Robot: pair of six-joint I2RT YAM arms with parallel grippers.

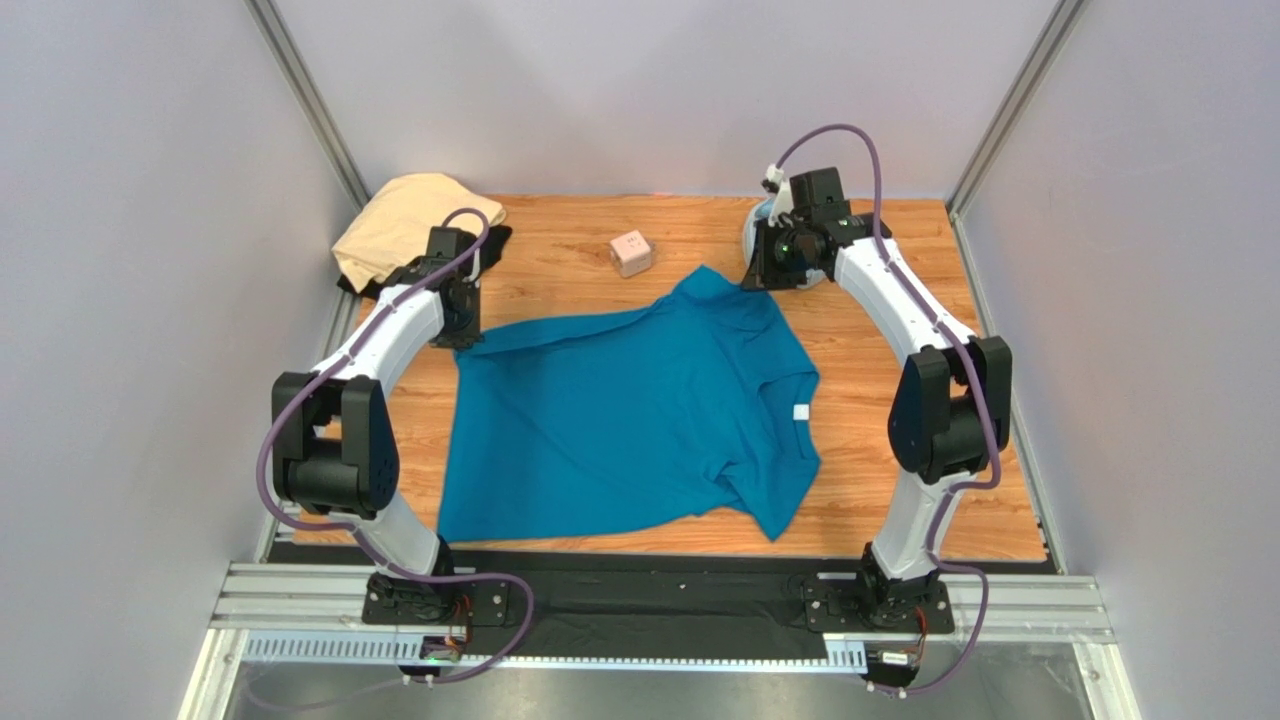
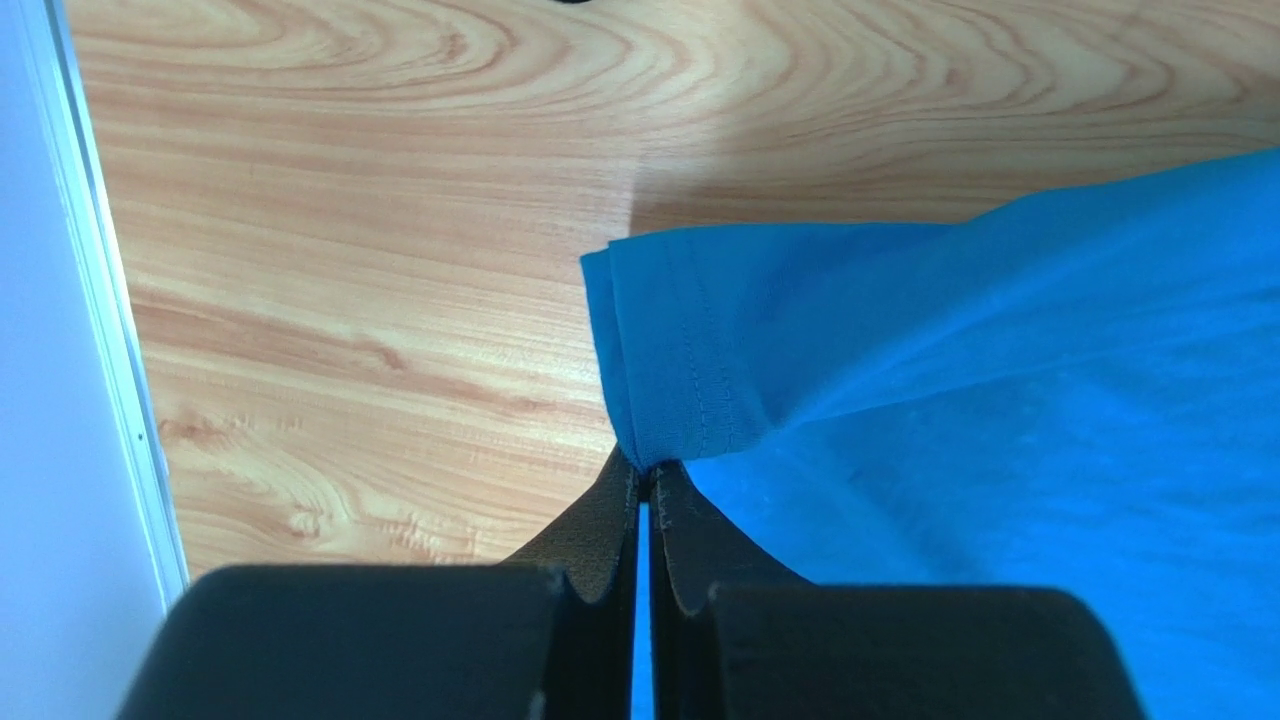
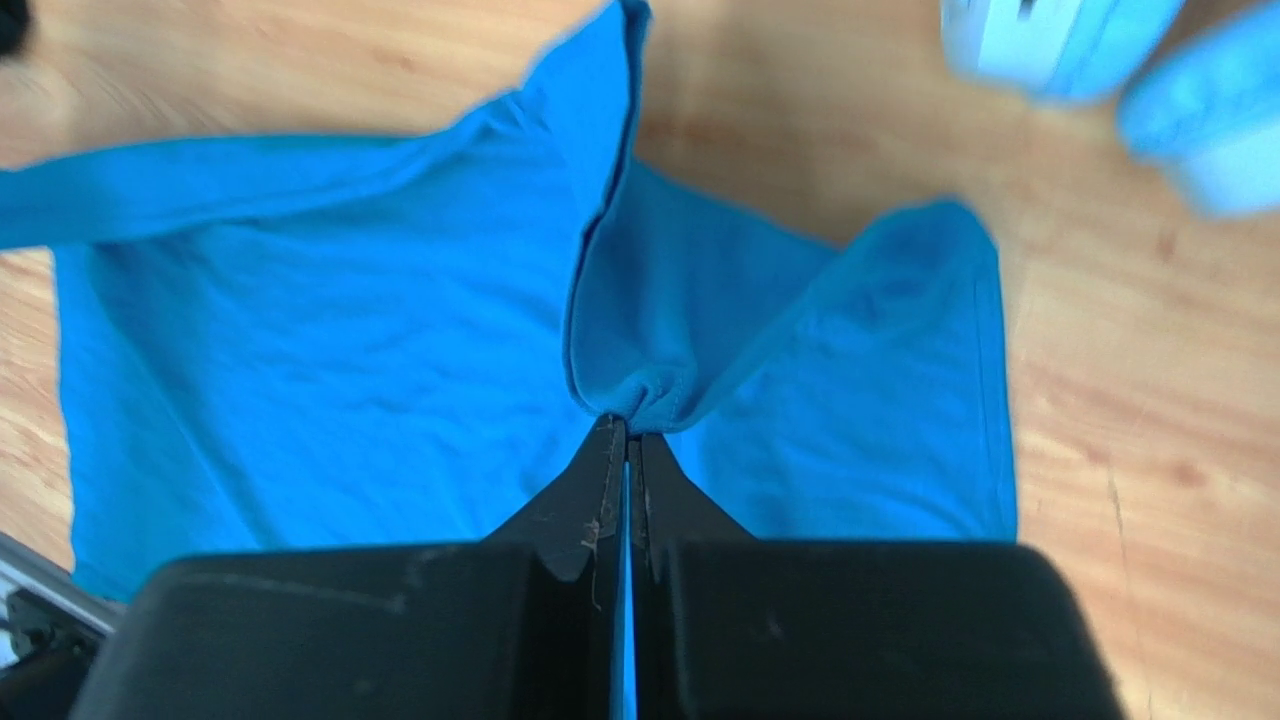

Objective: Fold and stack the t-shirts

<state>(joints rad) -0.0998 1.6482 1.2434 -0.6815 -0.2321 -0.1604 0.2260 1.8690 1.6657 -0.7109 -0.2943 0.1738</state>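
Note:
A teal-blue t-shirt (image 1: 631, 413) lies spread across the middle of the table, its white tag (image 1: 801, 413) toward the right. My left gripper (image 1: 463, 333) is at the shirt's far left corner. In the left wrist view it (image 2: 649, 474) is shut on the stitched corner of the teal cloth (image 2: 962, 390). My right gripper (image 1: 763, 279) is at the shirt's far right corner, and in its wrist view it (image 3: 628, 431) is shut on a bunched fold of the teal shirt (image 3: 331, 360). A pale tan t-shirt (image 1: 398, 218) is heaped at the back left, over a black one (image 1: 493, 240).
A small pink cube (image 1: 633, 252) sits on the wood behind the teal shirt, between the two grippers. Light-blue headphones (image 3: 1112, 60) show at the top right of the right wrist view. Grey walls with metal posts close in the table on three sides.

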